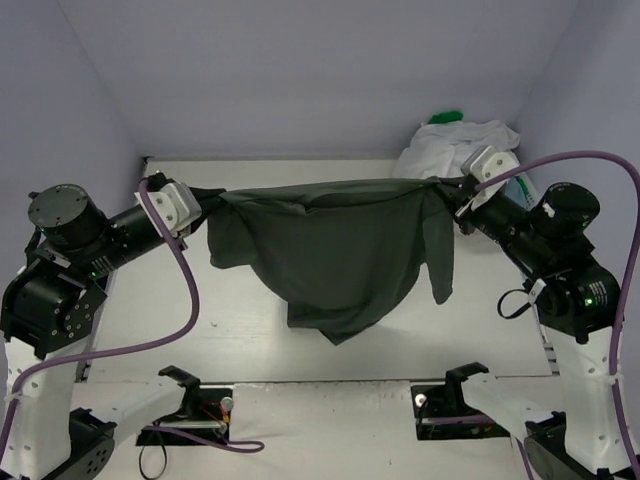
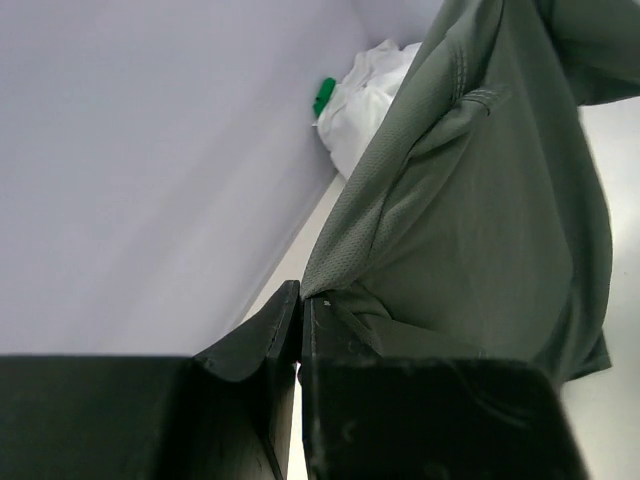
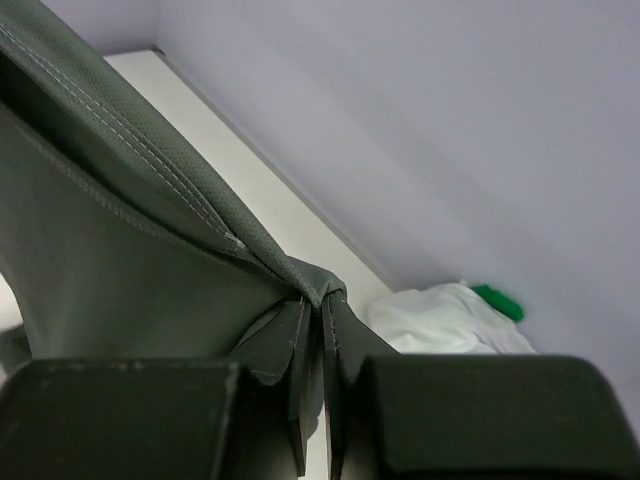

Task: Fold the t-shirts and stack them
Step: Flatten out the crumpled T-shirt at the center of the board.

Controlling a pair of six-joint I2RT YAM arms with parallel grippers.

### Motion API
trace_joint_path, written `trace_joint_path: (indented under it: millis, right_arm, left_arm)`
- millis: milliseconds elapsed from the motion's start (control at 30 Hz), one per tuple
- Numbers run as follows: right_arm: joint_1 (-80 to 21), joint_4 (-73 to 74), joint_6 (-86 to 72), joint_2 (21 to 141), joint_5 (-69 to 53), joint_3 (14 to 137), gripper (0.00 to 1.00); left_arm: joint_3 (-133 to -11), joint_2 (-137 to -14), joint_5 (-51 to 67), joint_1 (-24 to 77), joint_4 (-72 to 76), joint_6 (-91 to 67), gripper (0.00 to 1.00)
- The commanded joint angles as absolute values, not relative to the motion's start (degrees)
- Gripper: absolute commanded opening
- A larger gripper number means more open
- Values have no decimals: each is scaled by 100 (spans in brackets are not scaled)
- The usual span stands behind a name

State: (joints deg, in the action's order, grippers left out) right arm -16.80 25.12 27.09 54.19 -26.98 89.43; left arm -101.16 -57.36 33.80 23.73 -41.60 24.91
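A dark grey t-shirt [image 1: 340, 255] hangs stretched between my two arms above the table, its lower part drooping toward the near side. My left gripper [image 1: 208, 200] is shut on its left end; the wrist view has the mesh cloth [image 2: 470, 210] pinched at that gripper's [image 2: 302, 295] tips. My right gripper [image 1: 447, 186] is shut on the other end, where bunched cloth [image 3: 150, 200] is clamped between the fingers of this gripper [image 3: 322, 300]. A white plastic bag [image 1: 455, 145] lies crumpled in the far right corner with a small bright green object showing behind it.
Pale walls close in the table [image 1: 250, 330] at the back and on both sides. Purple cables [image 1: 185, 290] loop from both arms. Two black mounts [image 1: 190, 385] sit at the near edge. The white pile [image 2: 370, 100] and the green object [image 3: 497, 300] show in both wrist views.
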Motion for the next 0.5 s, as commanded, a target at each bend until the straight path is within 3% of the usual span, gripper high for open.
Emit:
trace_joint_path:
  millis: [0, 167, 333, 467]
  right_arm:
    - [-1556, 2303, 2137, 5563, -3355, 9254, 0]
    - [-1354, 2312, 2004, 5563, -3841, 9614, 0]
    - [-1345, 2250, 2057, 5870, -3701, 9993, 0]
    - [-1345, 1908, 1969, 6055, -3744, 9809, 0]
  left_arm:
    - [-10510, -5924, 4077, 2250, -4332, 2417, 0]
    - [-11275, -6029, 4851, 2110, -4395, 2189, 0]
    - [-12408, -6398, 4606, 2013, -4105, 1749, 0]
    - [-12175, -6539, 4430, 2004, -3973, 1766, 0]
